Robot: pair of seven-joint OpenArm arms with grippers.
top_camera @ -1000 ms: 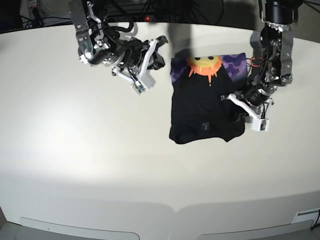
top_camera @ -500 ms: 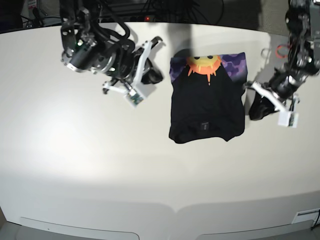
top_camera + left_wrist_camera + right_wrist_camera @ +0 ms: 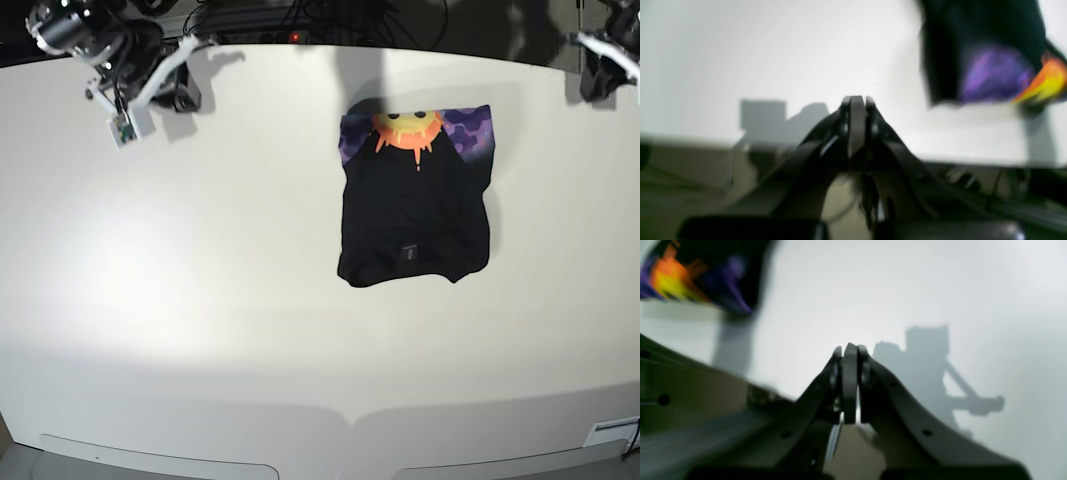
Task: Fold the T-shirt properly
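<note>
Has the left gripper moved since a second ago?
Yes. In the base view the left gripper has pulled off the T-shirt edge, up and outward to the table's far right corner; the shirt stayed put.

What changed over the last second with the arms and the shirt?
Both arms pulled back from the T-shirt toward the table's far corners: the right hand to the base view's upper left, the left hand to its upper right. Both are shut and empty. The folded shirt stayed put, sun print showing.

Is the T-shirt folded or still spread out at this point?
Folded. The T-shirt lies as a compact, roughly rectangular bundle on the table, black layer doubled over the orange and purple print; no sleeves stick out. Neither gripper touches it.
</note>
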